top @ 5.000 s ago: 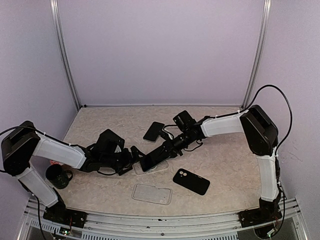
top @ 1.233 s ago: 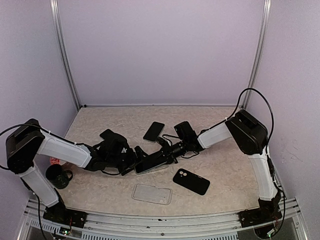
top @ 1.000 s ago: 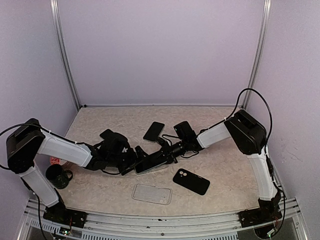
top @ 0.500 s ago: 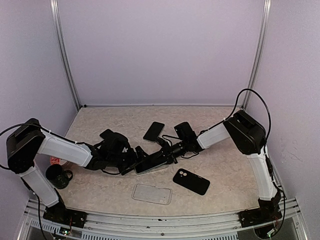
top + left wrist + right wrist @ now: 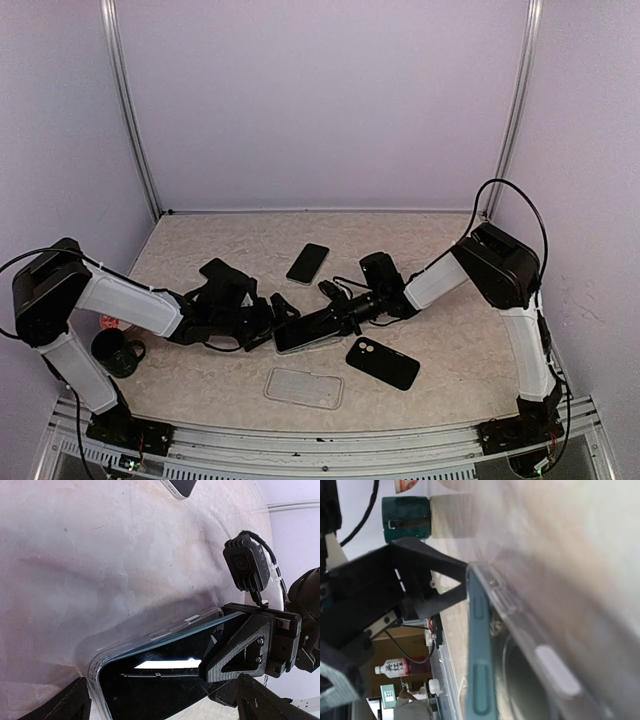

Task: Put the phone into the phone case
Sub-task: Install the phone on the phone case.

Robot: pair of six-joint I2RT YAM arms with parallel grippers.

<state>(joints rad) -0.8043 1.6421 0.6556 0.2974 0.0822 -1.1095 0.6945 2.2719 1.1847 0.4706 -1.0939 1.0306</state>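
Observation:
A dark phone [image 5: 305,330] lies slanted in a clear case [image 5: 283,347] at the table's middle. In the left wrist view its left end sits inside the case [image 5: 150,632] and its right end is raised. My right gripper [image 5: 338,312] is shut on that raised end, with one finger [image 5: 240,650] over the screen [image 5: 160,680]. My left gripper [image 5: 274,320] is open. Its fingers [image 5: 75,702] stand on either side of the case's left part. The right wrist view shows the phone's teal edge [image 5: 479,655] just above the case wall [image 5: 535,645].
A second black phone [image 5: 308,262] lies behind the grippers. A black case [image 5: 382,362] lies to the right front and another clear case [image 5: 304,387] in front. A dark green mug [image 5: 117,352] and a red-and-white cup [image 5: 108,324] stand at the left edge.
My right arm has shifted right and down. The phone has come from steeply tilted to nearly flat over the case. My left gripper has stayed at the case's left end.

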